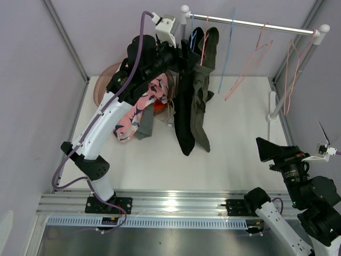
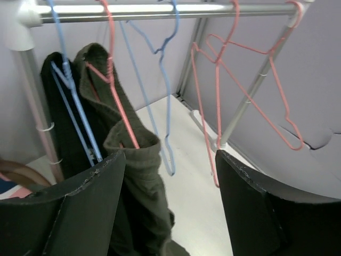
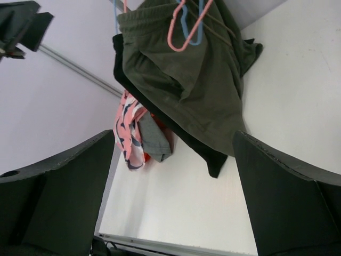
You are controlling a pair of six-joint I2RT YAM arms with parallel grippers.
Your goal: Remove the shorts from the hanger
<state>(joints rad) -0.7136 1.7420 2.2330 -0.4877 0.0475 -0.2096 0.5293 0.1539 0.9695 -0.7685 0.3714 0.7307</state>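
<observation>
Olive shorts [image 1: 201, 101] hang on a pink hanger [image 2: 114, 101] at the left end of the rail [image 1: 250, 22]. Black shorts [image 1: 184, 120] hang beside them on a blue hanger [image 2: 74, 101]. My left gripper [image 1: 187, 58] is open, up at the hanging shorts. In the left wrist view [image 2: 169, 160] the olive shorts [image 2: 136, 160] lie against its left finger and are not gripped. Pink patterned shorts [image 1: 133, 114], grey-green shorts [image 1: 145, 127] and a bit of orange cloth [image 1: 160, 105] lie piled at the left. My right gripper [image 1: 265, 148] is open and empty, low at the right; the right wrist view [image 3: 173, 136] faces the shorts [image 3: 186, 80].
An empty blue hanger [image 1: 226, 53] and two empty pink hangers [image 1: 250, 64] hang along the rail. The rail's right post [image 1: 277, 101] stands at the back right. A brown round basket rim [image 1: 104, 80] shows behind the left arm. Walls close in on the left, back and right.
</observation>
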